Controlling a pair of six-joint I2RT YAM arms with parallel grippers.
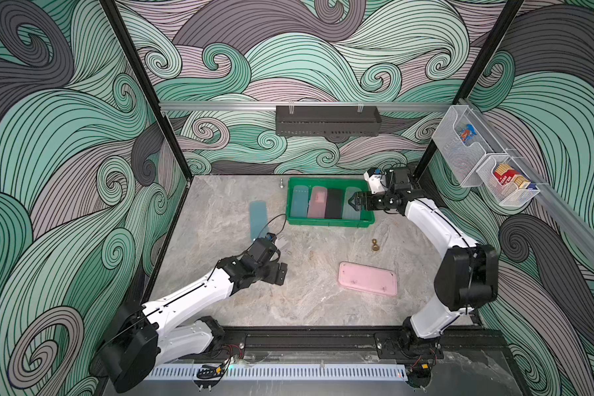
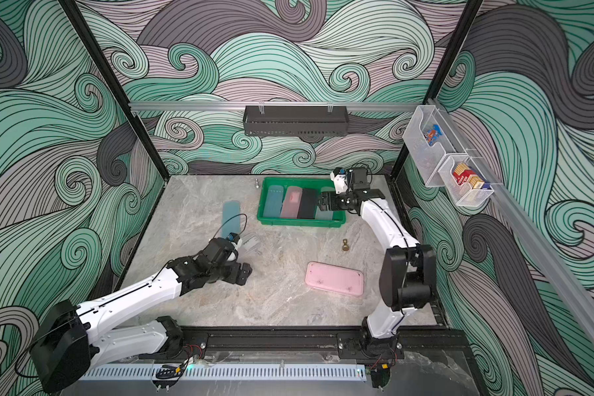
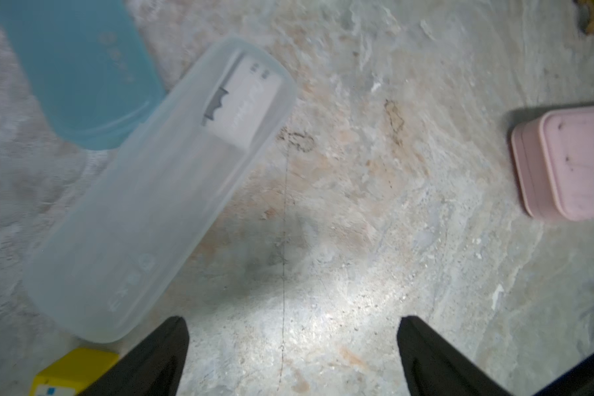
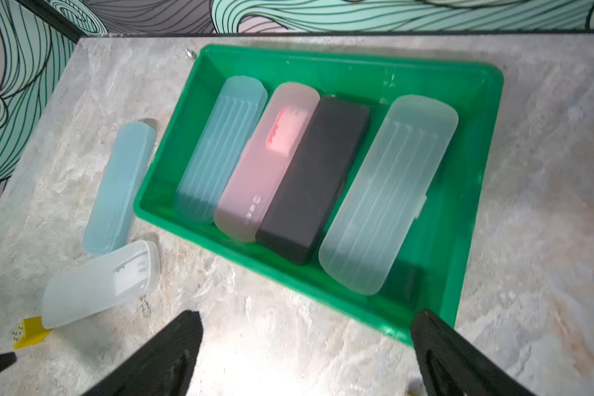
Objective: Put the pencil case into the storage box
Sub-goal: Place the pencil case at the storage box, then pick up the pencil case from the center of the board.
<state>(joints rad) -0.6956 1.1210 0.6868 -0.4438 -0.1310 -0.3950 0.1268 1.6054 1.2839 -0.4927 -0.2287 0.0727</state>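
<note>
The green storage box [image 1: 330, 223] [image 4: 474, 178] stands at the back of the table and holds several pencil cases side by side: teal [image 4: 220, 147], pink [image 4: 268, 161], black [image 4: 316, 178] and frosted clear [image 4: 388, 192]. My right gripper [image 1: 353, 202] [image 4: 306, 356] hovers open and empty over the box's right end. On the table lie a clear pencil case [image 3: 151, 205] [image 1: 283, 241], a blue one [image 1: 258, 219] [image 3: 79, 72] and a pink one [image 1: 367, 278] [image 3: 570, 161]. My left gripper [image 1: 277, 272] [image 3: 292, 356] is open and empty beside the clear case, over bare table.
A small brass piece [image 1: 376, 246] stands between the box and the pink case. A silver bolt [image 1: 281, 183] sits at the box's back left corner. A yellow die [image 4: 28, 332] lies by the clear case. A dark shelf [image 1: 328, 120] and clear bins [image 1: 484, 161] hang on the walls.
</note>
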